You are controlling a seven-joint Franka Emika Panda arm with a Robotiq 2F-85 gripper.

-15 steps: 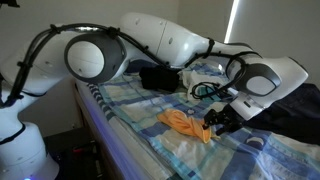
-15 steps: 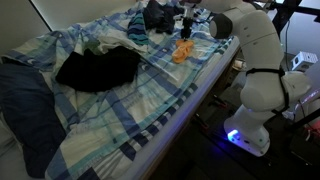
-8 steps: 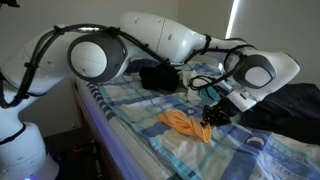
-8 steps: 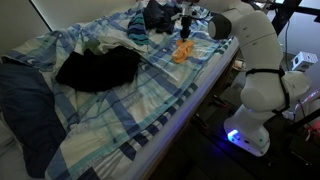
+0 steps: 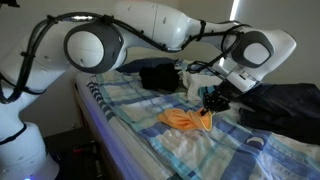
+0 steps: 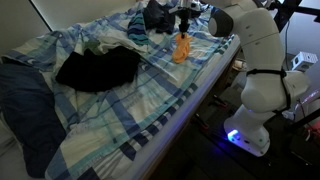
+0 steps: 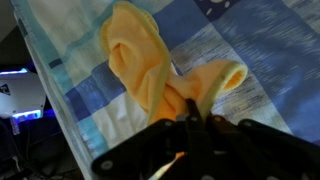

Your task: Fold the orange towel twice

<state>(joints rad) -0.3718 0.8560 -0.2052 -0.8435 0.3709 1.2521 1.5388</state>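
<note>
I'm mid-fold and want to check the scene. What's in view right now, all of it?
orange towel: one, yellow-orange, on the bed near its edge, one part pinched up by the gripper
plaid bedsheet: one, blue and white, rumpled, covering the bed
black garment: one, black, lying mid-bed on the sheet
dark clothes: one pile, navy to black, on the bed beyond the towel
blue cloth: one, dull blue, draped at the bed's far corner
robot arm: one, white, reaching over the bed
gripper: one, black, shut on the towel
</note>
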